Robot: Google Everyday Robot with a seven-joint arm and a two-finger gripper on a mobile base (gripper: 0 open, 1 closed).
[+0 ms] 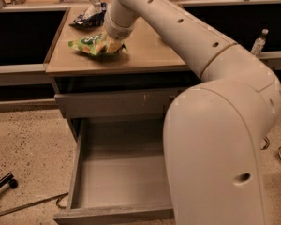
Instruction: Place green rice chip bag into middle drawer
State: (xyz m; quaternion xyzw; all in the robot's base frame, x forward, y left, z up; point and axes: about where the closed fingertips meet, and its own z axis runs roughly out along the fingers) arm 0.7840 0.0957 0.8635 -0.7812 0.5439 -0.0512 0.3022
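The green rice chip bag lies on the wooden cabinet top, towards its left side. My gripper is down on the bag's right end, touching it, with the wrist coming in from above. The bag rests on the cabinet top. The middle drawer is pulled wide open below, a deep grey box with nothing in it; my own arm hides its right part.
A dark blue and silver snack bag lies at the back left of the cabinet top. A shallower grey drawer front with scratch marks is closed above the open drawer. A plastic bottle stands at the right. A black caster and rod lie on the floor at the left.
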